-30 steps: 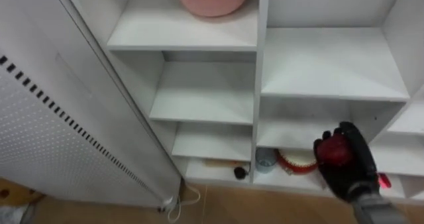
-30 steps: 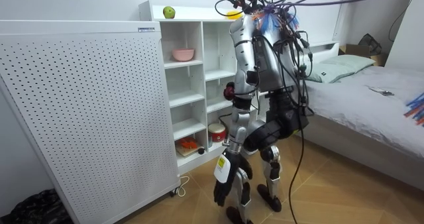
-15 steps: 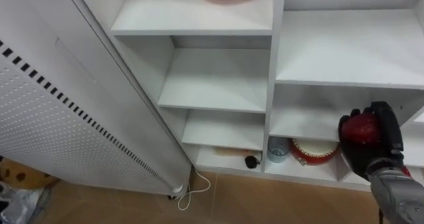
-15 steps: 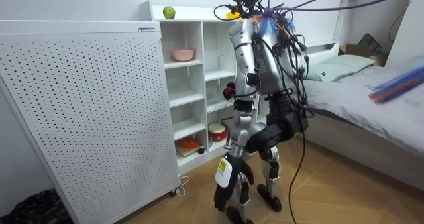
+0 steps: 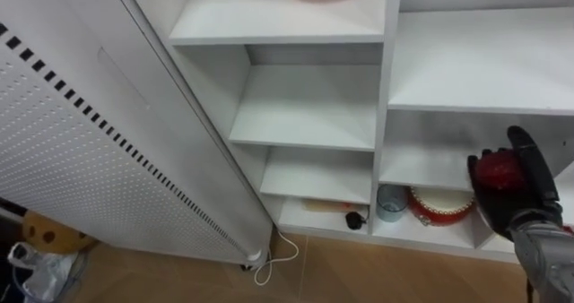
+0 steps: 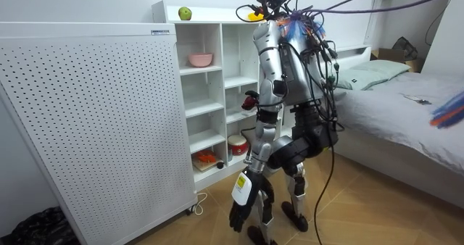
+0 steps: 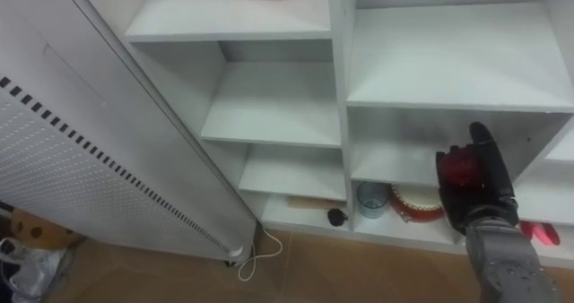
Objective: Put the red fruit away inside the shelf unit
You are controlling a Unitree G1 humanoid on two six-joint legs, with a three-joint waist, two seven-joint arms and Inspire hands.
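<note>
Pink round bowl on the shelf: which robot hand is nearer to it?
Right. The right hand, holding a red fruit, is raised before the shelves, below the pink round bowl; the left hand hangs low, near the floor.

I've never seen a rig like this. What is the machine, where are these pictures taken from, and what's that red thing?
It is a human-shaped robot standing at a white closet of open shelves. The room view comes from a camera across the room; the two eye views come from cameras in its head, looking down at the shelves. Its black right hand is curled round a red fruit, before the lower right shelves. Its left hand hangs by its leg. A pink bowl sits on an upper shelf, a blue cup and a red tin at the bottom, a green apple on top.
</note>
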